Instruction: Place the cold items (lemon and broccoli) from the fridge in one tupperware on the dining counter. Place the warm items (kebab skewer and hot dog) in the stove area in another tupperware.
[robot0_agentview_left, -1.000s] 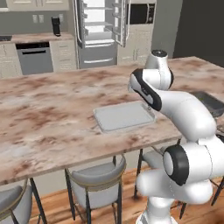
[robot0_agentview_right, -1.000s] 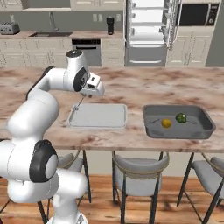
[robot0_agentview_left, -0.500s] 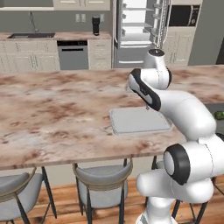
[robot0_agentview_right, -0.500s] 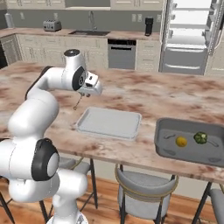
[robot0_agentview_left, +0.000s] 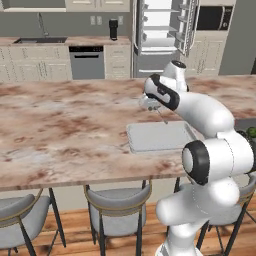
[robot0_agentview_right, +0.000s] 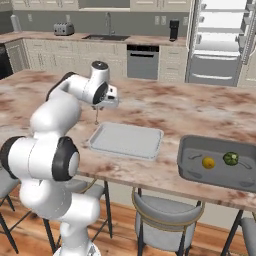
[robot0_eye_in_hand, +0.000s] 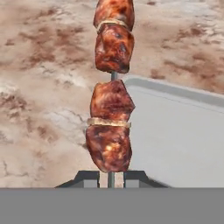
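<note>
The robot's dark two-finger pincer (robot0_eye_in_hand: 110, 177) is pinching the thin stick of the kebab skewer (robot0_eye_in_hand: 111, 85), a row of brown roasted meat chunks on a grey metal pin. In the hand view the meat points away from the pincer, out over the edge where the long beige marble bench with brown veins (robot0_agentview_left: 60, 135) meets the light grey, nearly white shallow tray (robot0_agentview_right: 126, 140). In the right base view the pincer (robot0_agentview_right: 98, 113) hangs over the bench just beside the far left corner of that tray, with the thin stick pointing down.

The warm food goes in this pale tray, so the step now looks like setting the skewer inside it. To do it well, I think the arm should move sideways first until the whole skewer is over the flat middle of the tray, not over its rim. Then it should come down slowly. The skewer is long, so it may be best to lay it along the long side of the tray. The pincer should let go only when the meat is low, or it may roll or bounce out.

The dark grey deep container (robot0_agentview_right: 220, 148) sits well apart on the bench, and it already holds the small round yellow-orange lemon (robot0_agentview_right: 208, 162) and the lumpy dark green broccoli (robot0_agentview_right: 230, 158). The skewer must not go there.
</note>
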